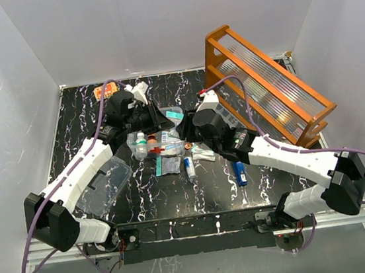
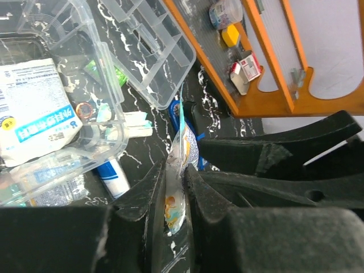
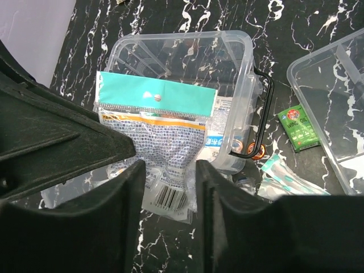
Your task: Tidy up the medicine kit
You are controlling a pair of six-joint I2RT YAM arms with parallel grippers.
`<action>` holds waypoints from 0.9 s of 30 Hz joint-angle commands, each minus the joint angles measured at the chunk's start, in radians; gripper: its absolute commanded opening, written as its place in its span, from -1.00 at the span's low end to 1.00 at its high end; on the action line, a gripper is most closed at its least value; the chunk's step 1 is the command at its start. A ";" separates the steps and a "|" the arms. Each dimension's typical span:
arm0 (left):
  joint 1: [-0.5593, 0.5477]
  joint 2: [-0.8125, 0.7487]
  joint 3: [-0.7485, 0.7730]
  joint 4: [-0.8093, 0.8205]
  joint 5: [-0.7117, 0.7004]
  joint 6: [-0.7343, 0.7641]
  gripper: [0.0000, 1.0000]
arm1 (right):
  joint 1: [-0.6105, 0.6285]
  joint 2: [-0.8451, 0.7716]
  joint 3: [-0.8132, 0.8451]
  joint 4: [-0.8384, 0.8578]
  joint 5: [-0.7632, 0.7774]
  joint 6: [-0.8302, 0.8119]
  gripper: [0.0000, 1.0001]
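The medicine kit (image 1: 163,137), a clear box (image 3: 187,48) with a dark wire handle (image 3: 266,108), sits mid-table with packets and small bottles inside. A teal-topped printed packet (image 3: 162,142) is held up in the air above it. My left gripper (image 2: 177,170) is shut on that packet (image 2: 181,149), seen edge-on between the fingers. My right gripper (image 3: 168,170) is open, its fingers standing either side of the packet's lower end without pinching it. Both grippers meet over the kit in the top view, left (image 1: 157,121) and right (image 1: 185,128). The clear lid (image 1: 104,179) lies flat to the left.
A large orange wooden rack (image 1: 266,83) with ribbed panels leans at the back right. A clear divider tray (image 2: 151,51) lies beside the kit. Loose around it are a green sachet (image 3: 298,128), a blue-white tube (image 1: 189,167), a blue item (image 1: 240,172) and sealed strips (image 3: 284,176).
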 commanded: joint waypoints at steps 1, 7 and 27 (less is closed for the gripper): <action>0.018 0.009 0.040 -0.045 -0.032 0.075 -0.98 | -0.012 -0.033 0.011 0.023 0.018 0.015 -0.06; 0.068 0.099 0.111 -0.112 -0.102 0.160 -0.98 | -0.023 -0.108 -0.027 0.011 0.046 0.015 0.20; 0.093 0.489 0.276 -0.183 -0.056 0.204 -0.91 | -0.034 -0.190 -0.088 -0.013 0.070 0.019 0.23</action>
